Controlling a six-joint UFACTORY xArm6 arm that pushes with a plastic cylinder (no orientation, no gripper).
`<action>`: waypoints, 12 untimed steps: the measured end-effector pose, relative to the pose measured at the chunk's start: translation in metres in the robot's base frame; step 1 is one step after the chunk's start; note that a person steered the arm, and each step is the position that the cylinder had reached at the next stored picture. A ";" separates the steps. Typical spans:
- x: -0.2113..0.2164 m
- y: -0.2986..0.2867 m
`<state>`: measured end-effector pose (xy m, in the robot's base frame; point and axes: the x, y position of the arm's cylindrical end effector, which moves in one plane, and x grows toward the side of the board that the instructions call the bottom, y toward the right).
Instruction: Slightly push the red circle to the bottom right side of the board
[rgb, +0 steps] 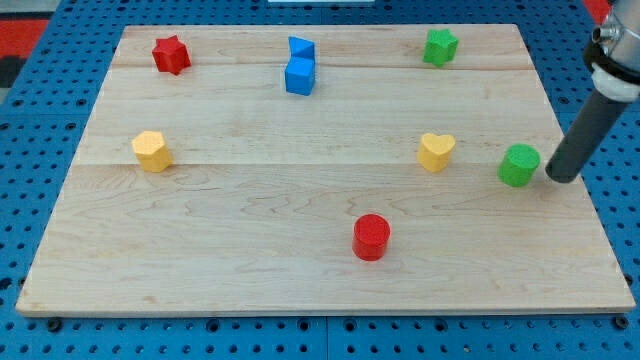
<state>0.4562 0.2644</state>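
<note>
- Camera view: my tip (560, 178) rests on the wooden board (320, 280) near its right edge, at about 3 o'clock from the board's centre. The rod slants up towards the view's top right.
- The tool is a plain rod with nothing that spreads or presses together; it pinches nothing and touches no block as far as I can tell.
- The green cylinder (519, 165) stands just beside my tip, at its 9 o'clock, with a narrow gap between them.
- The red circle (371, 237) sits low on the board, near 6 o'clock from the centre, well apart from my tip, at roughly 8 o'clock from it.
- A yellow heart (435, 151) lies at 9 o'clock from the green cylinder, near it.
- A yellow block (151, 151) sits at the board's 9 o'clock side.
- A red star (171, 54) is at 10 o'clock, by the top left corner.
- Two blue blocks (300, 68) touch each other near 12 o'clock.
- A green block (439, 46) sits at 1 o'clock.
</note>
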 end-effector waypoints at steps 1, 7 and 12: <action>0.010 -0.089; 0.004 -0.146; -0.041 -0.146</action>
<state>0.4156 0.1184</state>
